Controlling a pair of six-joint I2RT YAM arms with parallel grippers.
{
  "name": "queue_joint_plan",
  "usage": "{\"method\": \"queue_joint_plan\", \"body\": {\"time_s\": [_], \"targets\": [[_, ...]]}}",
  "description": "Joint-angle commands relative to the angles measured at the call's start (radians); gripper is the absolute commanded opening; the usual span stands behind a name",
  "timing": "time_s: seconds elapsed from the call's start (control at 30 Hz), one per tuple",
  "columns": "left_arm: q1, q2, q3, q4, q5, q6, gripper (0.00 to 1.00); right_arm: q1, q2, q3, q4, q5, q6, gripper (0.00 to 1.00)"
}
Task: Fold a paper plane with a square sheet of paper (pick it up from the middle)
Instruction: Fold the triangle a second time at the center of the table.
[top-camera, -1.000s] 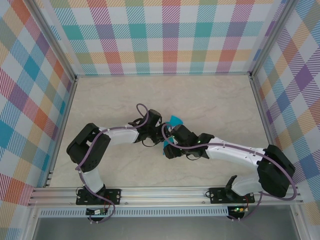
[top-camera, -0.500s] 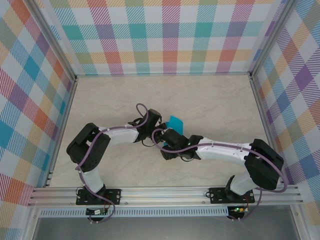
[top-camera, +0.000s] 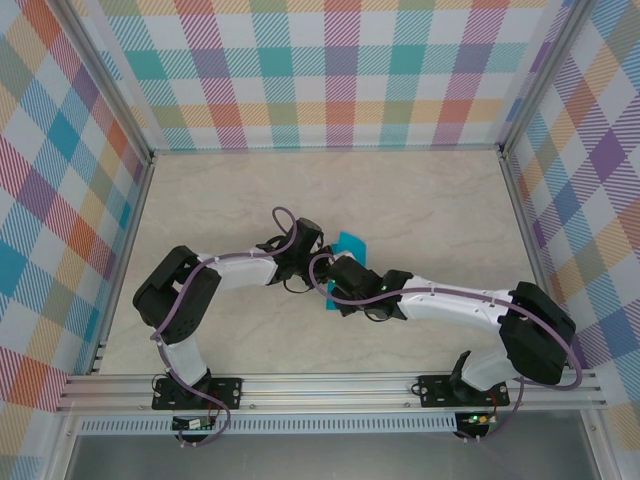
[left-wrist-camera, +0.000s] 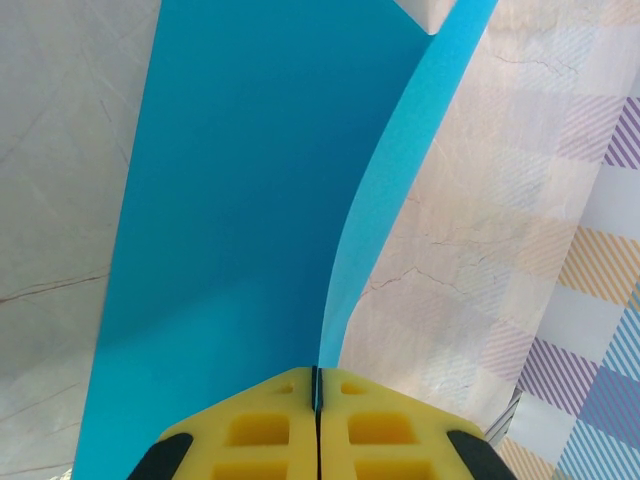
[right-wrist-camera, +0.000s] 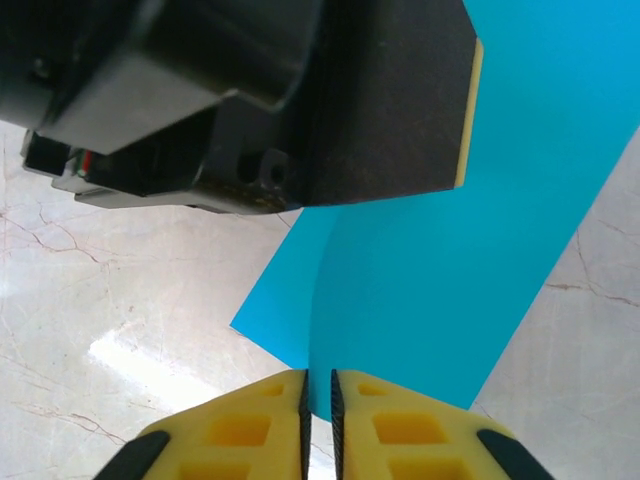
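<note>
The yellow left fingers (left-wrist-camera: 260, 428) are pinching shut on the thin teal-blue square sheet of paper (left-wrist-camera: 250, 200); the right fingers (right-wrist-camera: 250, 428) are closing on another edge. Beyond them it is curving over the pale marbled surface (right-wrist-camera: 120, 300), with the folding seemingly mostly remaining.

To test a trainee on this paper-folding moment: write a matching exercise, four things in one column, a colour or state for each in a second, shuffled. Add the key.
Column one
1. left tool
2. right tool
3. sheet of paper
4. table

Column two
a. pale, marbled surface
b. yellow pads pressed together on the paper's edge
c. teal-blue, bowed rather than flat
d. yellow pads nearly together, a slim gap left, the paper's edge in it

Pairs: 1-b, 2-d, 3-c, 4-a
</note>
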Motion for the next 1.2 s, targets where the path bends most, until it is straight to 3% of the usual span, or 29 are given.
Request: {"method": "queue_joint_plan", "body": {"time_s": [0.0, 0.17, 0.33, 0.5, 0.63, 0.8, 0.9, 1.03, 1.17], "targets": [[0.005, -0.022, 0.011, -0.009, 0.011, 0.005, 0.06, 0.002, 0.002, -0.006, -0.021, 0.019, 0.009, 0.12], [0.005, -0.023, 0.011, -0.009, 0.009, 0.005, 0.08, -0.003, -0.003, -0.008, -0.023, 0.003, 0.012, 0.04], [0.005, -0.046, 0.014, -0.046, -0.025, 0.010, 0.18, -0.048, -0.036, -0.028, -0.011, -0.064, 0.014, 0.00], [0.005, -0.104, 0.012, -0.135, -0.116, 0.019, 0.52, -0.151, -0.093, -0.076, 0.045, -0.280, -0.001, 0.00], [0.001, -0.158, 0.011, -0.210, -0.179, 0.036, 0.60, -0.251, -0.102, -0.092, 0.068, -0.464, -0.017, 0.00], [-0.008, -0.214, 0.001, -0.269, -0.220, 0.061, 0.57, -0.350, -0.101, -0.108, 0.096, -0.606, -0.022, 0.00], [-0.029, -0.222, -0.011, -0.286, -0.223, 0.074, 0.42, -0.419, -0.084, -0.112, 0.105, -0.709, -0.028, 0.00], [-0.085, -0.196, -0.031, -0.261, -0.230, 0.061, 0.22, -0.468, -0.051, -0.112, 0.092, -0.736, -0.033, 0.00], [-0.130, -0.149, -0.035, -0.255, -0.240, 0.053, 0.15, -0.486, -0.045, -0.120, 0.090, -0.745, -0.032, 0.00]]}}
